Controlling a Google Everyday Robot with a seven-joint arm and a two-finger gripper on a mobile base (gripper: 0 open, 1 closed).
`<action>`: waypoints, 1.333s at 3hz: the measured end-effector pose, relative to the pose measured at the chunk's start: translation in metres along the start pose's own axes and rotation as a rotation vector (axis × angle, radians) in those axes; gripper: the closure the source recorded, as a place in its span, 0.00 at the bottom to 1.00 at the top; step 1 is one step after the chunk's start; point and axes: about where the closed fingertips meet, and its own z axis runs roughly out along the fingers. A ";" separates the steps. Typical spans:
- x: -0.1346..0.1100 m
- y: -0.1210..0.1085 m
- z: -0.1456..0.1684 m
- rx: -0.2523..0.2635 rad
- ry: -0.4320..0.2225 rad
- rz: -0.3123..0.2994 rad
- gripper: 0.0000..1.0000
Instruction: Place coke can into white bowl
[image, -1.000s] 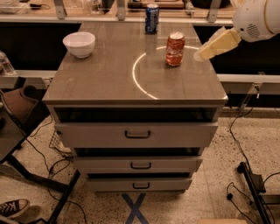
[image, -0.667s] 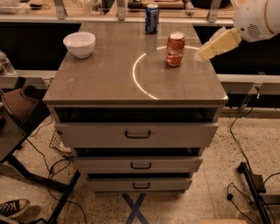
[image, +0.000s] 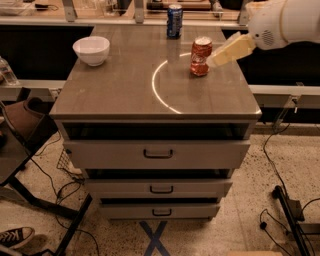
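Note:
The coke can (image: 201, 56), red with a silver top, stands upright on the right rear part of the grey cabinet top (image: 125, 95). My gripper (image: 216, 60), tan-coloured on a white arm, comes in from the right, and its tip is right beside the can's right side. The white bowl (image: 91, 50) sits empty near the left rear corner of the top, far to the left of the can and the gripper.
A dark blue can (image: 174, 21) stands at the back edge, behind the coke can. A bright arc of light (image: 156, 87) lies on the top. Below are three drawers (image: 158, 154). Cables, a chair (image: 20, 125) and a shoe (image: 15, 237) are on the floor.
My gripper has moved a little to the left, closer to the coke can. The can and the bowl have not moved.

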 end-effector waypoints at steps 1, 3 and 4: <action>0.005 -0.009 0.036 -0.020 -0.080 0.067 0.00; 0.034 -0.041 0.095 -0.022 -0.251 0.195 0.00; 0.042 -0.053 0.118 -0.026 -0.302 0.243 0.00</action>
